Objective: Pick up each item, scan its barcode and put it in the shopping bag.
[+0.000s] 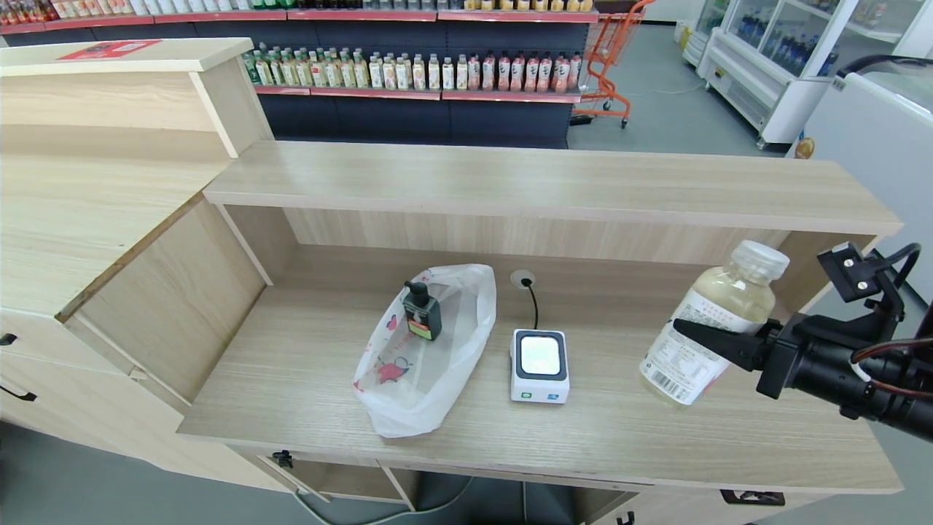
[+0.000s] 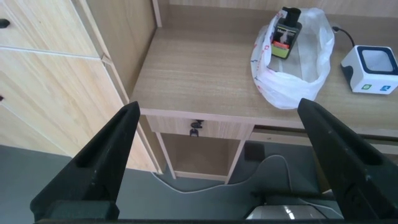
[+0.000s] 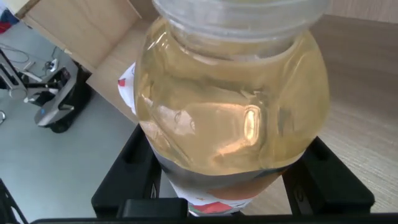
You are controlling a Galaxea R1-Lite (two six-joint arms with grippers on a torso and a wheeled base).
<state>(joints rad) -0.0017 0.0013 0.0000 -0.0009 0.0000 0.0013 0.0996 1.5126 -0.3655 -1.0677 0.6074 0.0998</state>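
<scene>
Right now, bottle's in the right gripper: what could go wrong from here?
The bottle hangs tilted in the right gripper, held at mid-body; it may slip.
Its barcode sits near its base, aside of the scanner; a scan may miss unless aimed.
The shopping bag lies slumped with a pump bottle in it; the drop may miss.

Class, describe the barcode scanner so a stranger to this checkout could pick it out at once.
Start at the light wooden counter below the raised shelf. Near its middle, just right of the white plastic shopping bag, sits the barcode scanner. It is the only small white box there, with a dark-framed glass window on top and a black cable behind.
</scene>
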